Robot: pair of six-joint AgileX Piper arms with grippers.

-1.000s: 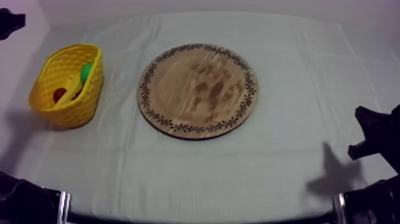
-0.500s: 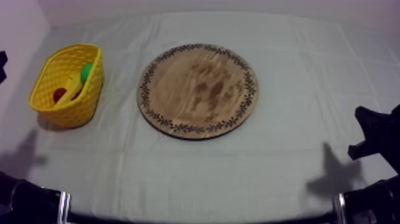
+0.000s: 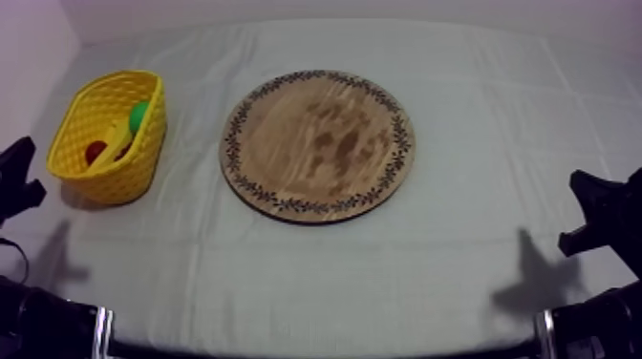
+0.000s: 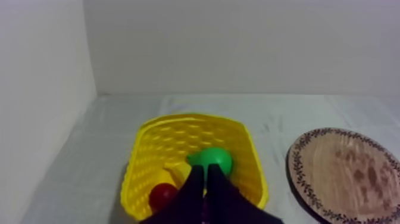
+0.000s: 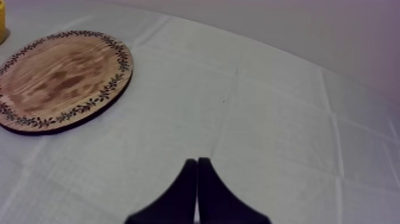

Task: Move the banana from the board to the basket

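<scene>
Banana (image 3: 117,143) lies inside yellow basket (image 3: 126,178) beside wooden board (image 3: 318,143)

One board (image 3: 318,145), one basket (image 3: 119,178), one banana (image 4: 177,173), one pear (image 4: 212,159), two small red fruits (image 4: 161,194).

No text, label, brand, number or sign can be read anywhere. The wooden board (image 3: 318,143) carries only a leaf-like ornamental band round its rim and darker grain blotches in its middle, none of them forming letters. The yellow basket (image 3: 145,162), near the left edge of the tabletop, has plain woven walls without markings.
</scene>
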